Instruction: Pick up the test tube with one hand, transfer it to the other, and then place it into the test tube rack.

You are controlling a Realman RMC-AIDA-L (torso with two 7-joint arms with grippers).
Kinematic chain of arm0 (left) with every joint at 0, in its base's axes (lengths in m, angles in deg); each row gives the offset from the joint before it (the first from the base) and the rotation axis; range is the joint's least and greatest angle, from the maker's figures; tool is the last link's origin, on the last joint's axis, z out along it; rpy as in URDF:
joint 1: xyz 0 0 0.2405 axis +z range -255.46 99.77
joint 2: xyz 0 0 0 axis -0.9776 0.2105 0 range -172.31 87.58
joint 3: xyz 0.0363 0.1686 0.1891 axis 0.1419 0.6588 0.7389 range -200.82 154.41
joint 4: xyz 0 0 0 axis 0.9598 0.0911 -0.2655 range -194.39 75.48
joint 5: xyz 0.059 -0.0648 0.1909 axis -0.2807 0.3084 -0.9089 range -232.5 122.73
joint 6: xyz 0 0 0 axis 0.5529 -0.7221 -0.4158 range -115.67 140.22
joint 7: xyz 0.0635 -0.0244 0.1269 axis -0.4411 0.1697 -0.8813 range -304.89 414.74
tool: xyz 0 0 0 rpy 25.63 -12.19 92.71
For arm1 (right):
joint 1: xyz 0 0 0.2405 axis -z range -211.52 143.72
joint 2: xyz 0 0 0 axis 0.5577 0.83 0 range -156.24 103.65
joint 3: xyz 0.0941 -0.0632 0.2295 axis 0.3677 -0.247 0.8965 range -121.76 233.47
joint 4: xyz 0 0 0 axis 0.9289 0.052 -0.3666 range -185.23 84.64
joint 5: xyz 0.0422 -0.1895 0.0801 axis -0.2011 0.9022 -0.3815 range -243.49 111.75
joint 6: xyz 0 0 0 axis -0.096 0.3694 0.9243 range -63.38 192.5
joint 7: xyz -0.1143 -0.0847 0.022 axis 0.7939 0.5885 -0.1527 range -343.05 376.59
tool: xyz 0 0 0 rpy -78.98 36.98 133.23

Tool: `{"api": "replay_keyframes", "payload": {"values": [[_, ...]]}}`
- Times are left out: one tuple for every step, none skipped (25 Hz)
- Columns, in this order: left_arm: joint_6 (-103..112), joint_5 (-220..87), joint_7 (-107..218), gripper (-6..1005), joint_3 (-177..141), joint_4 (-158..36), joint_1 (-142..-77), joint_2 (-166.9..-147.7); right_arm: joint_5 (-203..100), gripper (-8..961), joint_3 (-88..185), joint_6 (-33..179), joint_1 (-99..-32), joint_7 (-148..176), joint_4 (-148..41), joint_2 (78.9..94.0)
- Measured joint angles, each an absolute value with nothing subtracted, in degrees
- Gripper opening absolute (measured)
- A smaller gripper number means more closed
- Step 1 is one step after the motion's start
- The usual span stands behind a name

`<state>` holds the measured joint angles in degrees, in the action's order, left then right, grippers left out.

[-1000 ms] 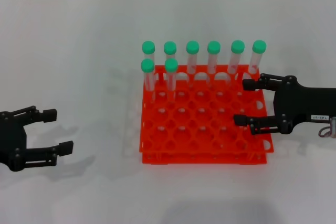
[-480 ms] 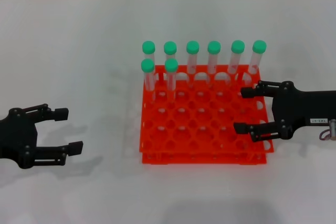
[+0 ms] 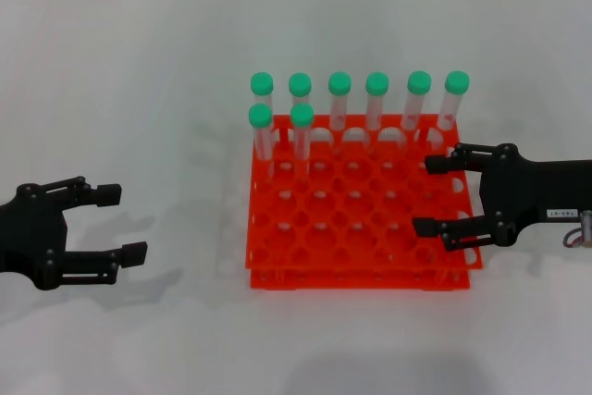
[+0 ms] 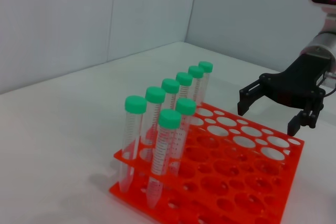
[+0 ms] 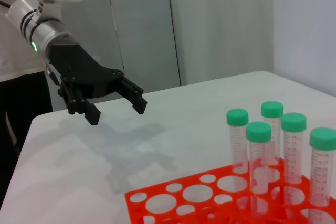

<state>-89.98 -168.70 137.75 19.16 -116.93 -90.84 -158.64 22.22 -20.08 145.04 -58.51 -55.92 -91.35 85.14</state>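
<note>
Standing upright in the orange test tube rack (image 3: 361,219), eight green-capped tubes (image 3: 339,104) fill its far row and two holes of the next. Right pincer (image 3: 435,194) gapes empty over the rack's right edge. Left pincer (image 3: 120,222), also open and empty, hovers above the white tabletop (image 3: 139,90), well left.

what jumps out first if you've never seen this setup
The bright orange-red test tube rack at the table's centre grabs the eye, with eight green-capped tubes standing upright along its far side: six in the back row, two in the next row at the left end. Two black grippers flank it with open jaws: the right gripper over the rack's right edge, the left gripper off to the left above the table.
</note>
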Motion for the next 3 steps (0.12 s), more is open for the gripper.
{"api": "replay_keyframes", "payload": {"values": [[-89.97, -168.7, 137.79, 890, 19.15, -116.93, -90.85, -158.64, 22.24, 872, -20.08, 144.9, -58.51, -55.92, -91.28, 85.18], [-89.97, -168.7, 137.84, 890, 19.13, -116.93, -90.85, -158.64, 22.24, 872, -20.08, 144.9, -58.51, -55.92, -91.28, 85.18], [-89.96, -168.7, 137.89, 890, 19.11, -116.93, -90.86, -158.64, 22.24, 872, -20.08, 144.86, -58.51, -55.92, -91.27, 85.2]]}}
